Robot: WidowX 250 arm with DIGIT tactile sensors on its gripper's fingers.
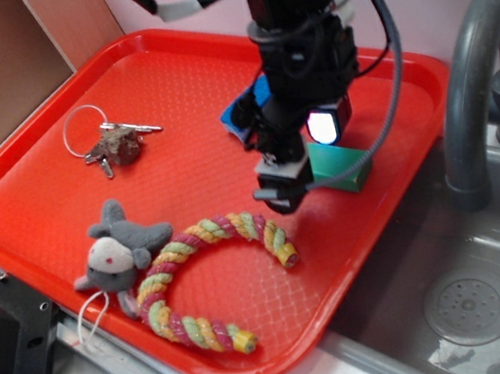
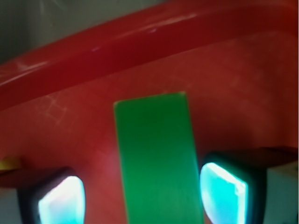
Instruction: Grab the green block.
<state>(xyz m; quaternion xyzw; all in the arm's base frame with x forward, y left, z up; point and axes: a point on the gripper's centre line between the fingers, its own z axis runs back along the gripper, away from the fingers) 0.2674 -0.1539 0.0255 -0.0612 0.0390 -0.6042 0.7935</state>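
Jaws stand spread apart, one glowing pad on each side of the green block [image 2: 158, 158], with bare red tray showing in the gap only on the left side, so the pads don't grip it. Seen from outside, the gripper [image 1: 305, 144] hangs low over the far right part of the red tray [image 1: 191, 120], and the block [image 1: 341, 167] lies flat just beneath and behind it. A blue sponge [image 1: 240, 117] sits just beyond the jaws, partly hidden. Well off to the other side lie a bunch of keys [image 1: 113, 141], a grey plush toy [image 1: 117, 252] and a braided rope ring [image 1: 204, 286]. A grey faucet [image 1: 471, 73] rises beside the tray
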